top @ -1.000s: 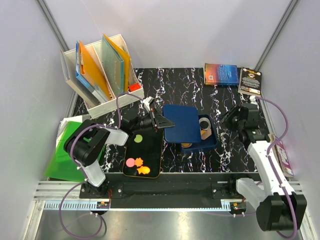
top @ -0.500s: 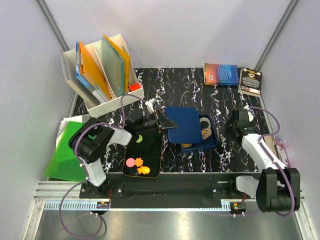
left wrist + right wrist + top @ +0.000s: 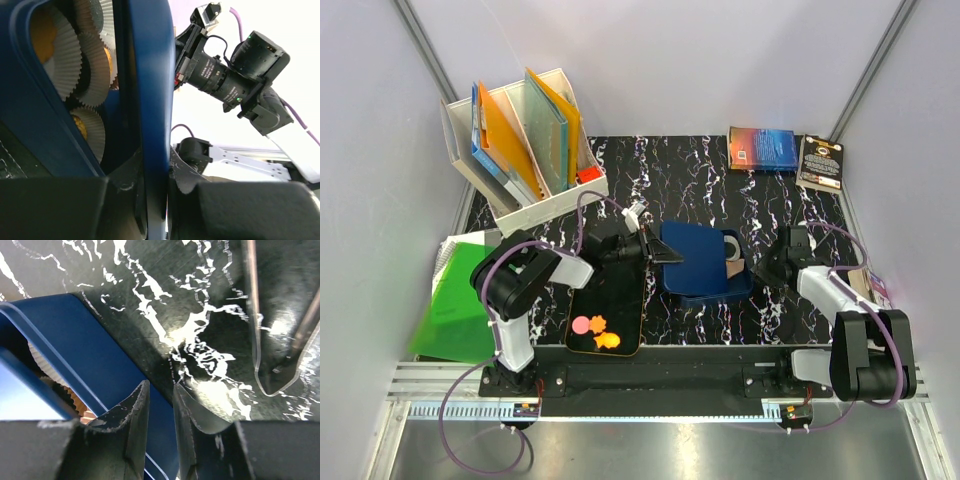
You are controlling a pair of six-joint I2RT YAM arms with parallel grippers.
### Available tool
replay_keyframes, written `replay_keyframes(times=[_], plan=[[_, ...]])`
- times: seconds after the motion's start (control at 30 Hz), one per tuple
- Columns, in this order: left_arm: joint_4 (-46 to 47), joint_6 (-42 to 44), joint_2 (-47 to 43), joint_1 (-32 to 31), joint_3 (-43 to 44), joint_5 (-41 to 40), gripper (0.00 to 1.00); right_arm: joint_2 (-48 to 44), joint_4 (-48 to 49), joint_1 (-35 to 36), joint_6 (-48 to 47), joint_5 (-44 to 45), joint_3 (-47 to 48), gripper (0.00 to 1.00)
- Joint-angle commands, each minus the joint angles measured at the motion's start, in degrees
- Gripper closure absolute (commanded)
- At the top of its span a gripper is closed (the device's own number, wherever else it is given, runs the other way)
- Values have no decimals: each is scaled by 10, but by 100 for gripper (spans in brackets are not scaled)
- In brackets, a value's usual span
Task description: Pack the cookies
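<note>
My left gripper is shut on the edge of the blue lid and holds it tilted over the blue box. In the left wrist view the lid's edge is pinched between my fingers, with an orange cookie in the white liners inside the box. One pink cookie and two orange cookies lie on the black tray. My right gripper is at the box's right wall, jaws part open with the wall between them.
A white file holder with folders stands at the back left. Two books lie at the back right. A green folder lies at the left edge. A clear plastic piece lies right of the box.
My left gripper has carried the lid to the right, further over the box. My right gripper has moved left and nearer, down to the box's right wall.
</note>
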Motion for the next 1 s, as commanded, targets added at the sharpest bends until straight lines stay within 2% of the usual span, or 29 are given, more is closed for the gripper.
replay_keyframes(times=[0.0,0.17,0.23,0.33,0.5,0.73,0.97], plan=[[-95,58,-8,-4,33,2,92,5,31,2,-2,-41,-6,67],[-214,98,-12,-3,55,-8,89,4,35,3,-3,-52,-9,68],[-230,104,-12,-2,56,-10,89,2,35,2,-4,-52,-12,68],[-231,101,-19,6,57,-8,100,-4,36,2,-5,-52,-14,68],[-261,117,-57,26,86,0,100,-11,36,2,-4,-47,-16,68],[-372,175,-97,38,172,13,100,-13,35,2,-6,-45,-17,68],[-385,180,-118,46,191,16,100,-14,36,2,-4,-45,-20,68]])
